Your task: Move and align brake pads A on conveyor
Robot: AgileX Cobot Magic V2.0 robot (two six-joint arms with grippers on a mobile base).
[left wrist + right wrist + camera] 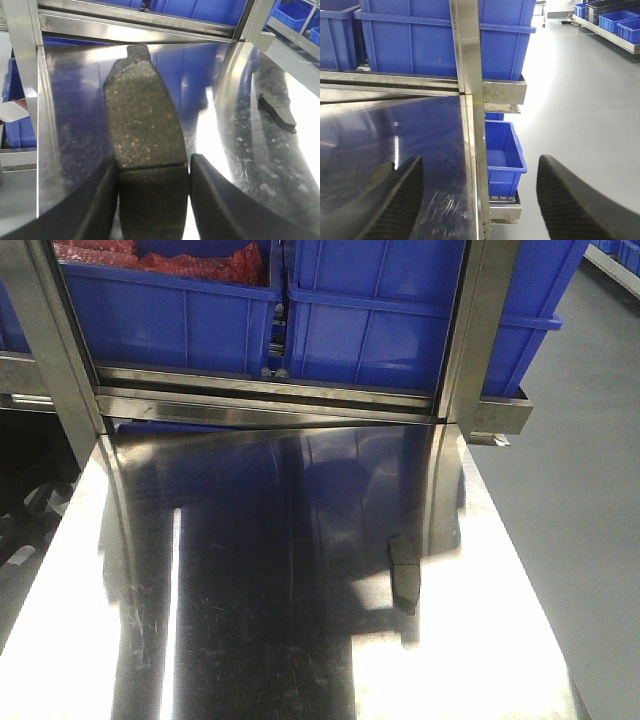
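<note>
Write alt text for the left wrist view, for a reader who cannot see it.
The left hand grips a grey-brown brake pad by its near end, the pad pointing away over a shiny steel table. A second pad lies on the table at right; blue bins stand behind.

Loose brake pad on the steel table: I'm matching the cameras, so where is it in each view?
Front view: loose brake pad, right of centre on the table.
Left wrist: far right, apart from the held pad.
Right wrist: not in it.
Shared landmark: the right steel upright.
</note>
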